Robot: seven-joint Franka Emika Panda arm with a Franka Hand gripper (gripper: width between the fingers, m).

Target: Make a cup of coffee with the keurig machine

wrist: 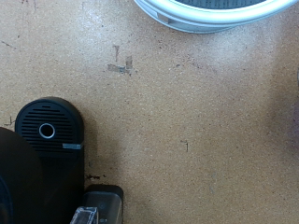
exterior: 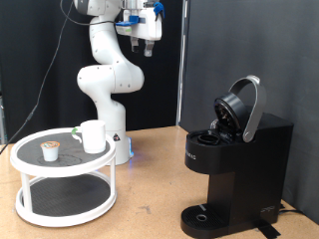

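Observation:
The black keurig machine (exterior: 234, 164) stands at the exterior view's right with its rounded lid (exterior: 244, 105) swung up and open. Its round drip base also shows in the wrist view (wrist: 47, 131). The white cup (exterior: 93, 135) stands on the top tier of a white round stand (exterior: 60, 167) at the exterior view's left. A small tan-topped pod (exterior: 50, 150) sits beside it. My gripper (exterior: 146, 48) hangs high near the top of the exterior view, above the gap between stand and machine, far from both and holding nothing visible. Its fingers do not show in the wrist view.
The wooden table (wrist: 206, 121) lies between the stand and the machine. The stand's rim shows in the wrist view (wrist: 210, 11). The robot's white base (exterior: 105, 80) stands behind the stand. A dark curtain hangs behind the machine.

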